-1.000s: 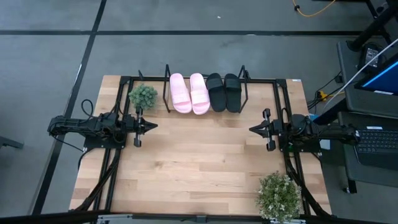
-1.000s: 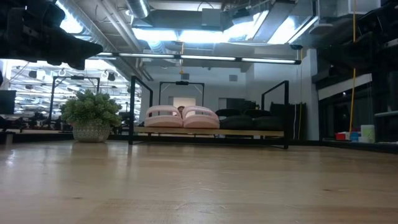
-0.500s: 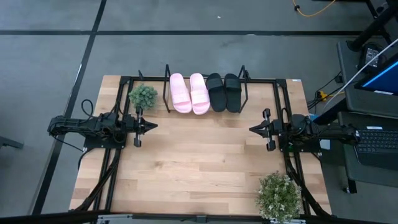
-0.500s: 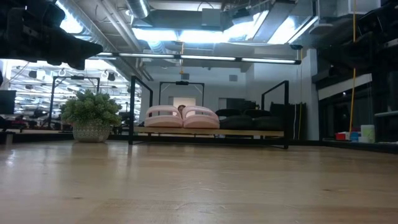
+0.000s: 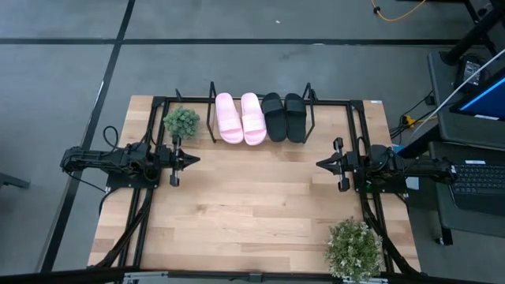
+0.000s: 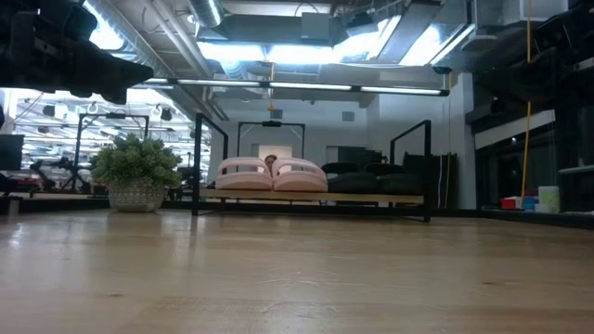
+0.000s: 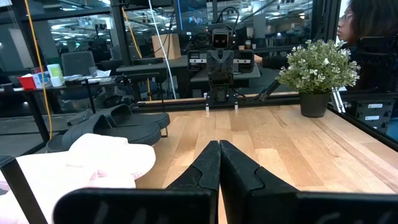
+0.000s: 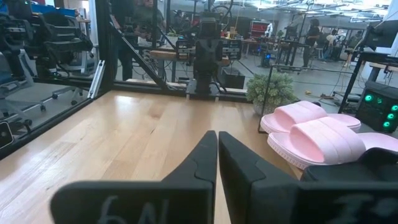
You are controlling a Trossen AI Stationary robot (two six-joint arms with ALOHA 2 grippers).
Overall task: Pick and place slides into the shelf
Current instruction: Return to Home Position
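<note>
- Counted four slides, all sitting on the shelf (image 5: 211,110): two pale pink slides (image 5: 230,118) on the left-arm side and two black slides (image 5: 295,117) on the right-arm side, in one tight row.
- They looked like smooth moulded foam, rounded at both ends, with one wide arched strap each.
- All four long axes ran parallel, from the near edge of the bench (image 5: 252,213) toward the far edge. I couldn't tell for sure which end was the toe.
- The shelf was a thin black wire frame with a light wooden board, low, at the middle of the bench's far edge.
- The bench top was pale wood in long glued strips with a matte finish.
- There were two small bushy green plants: one (image 5: 181,121) just beside the shelf on the left-arm side, the other (image 5: 354,248) at the near corner on the right-arm side.
- The left hand (image 5: 192,159) hung over the bench's left side, its dark pointed fingers pressed together on nothing, aimed at the middle.
- The right hand (image 5: 322,164) mirrored it on the right side, pinched closed and empty, well apart from the slides.
</note>
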